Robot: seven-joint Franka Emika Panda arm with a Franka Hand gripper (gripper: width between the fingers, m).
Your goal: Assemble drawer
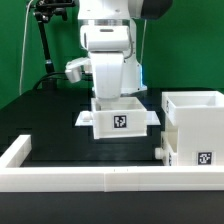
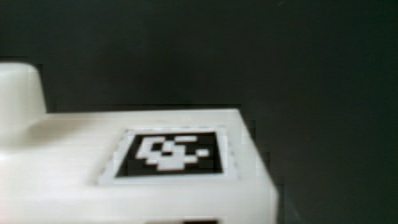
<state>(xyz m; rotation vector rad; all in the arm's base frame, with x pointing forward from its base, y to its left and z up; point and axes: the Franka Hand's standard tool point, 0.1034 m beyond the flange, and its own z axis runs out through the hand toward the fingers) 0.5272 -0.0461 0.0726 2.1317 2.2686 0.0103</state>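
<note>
A small white drawer tray (image 1: 121, 117) with a black-and-white tag on its near face is raised above the middle of the black table. My gripper (image 1: 113, 96) is right at the tray's far rim. Its fingertips are hidden behind the hand and tray, so I cannot tell how the jaws stand. The tall hollow drawer case (image 1: 196, 124) stands at the exterior view's right, with a tag low on its near face and a small knob (image 1: 160, 152) sticking out at its lower left. The wrist view shows a white tagged face (image 2: 171, 156) very close, with a rounded white knob (image 2: 18, 92) beside it.
A low white border wall (image 1: 100, 181) runs along the front and up the exterior view's left side. A thin flat white piece (image 1: 85, 118) lies on the table behind the raised tray, showing at both its sides. A black stand (image 1: 45, 45) rises at the back left.
</note>
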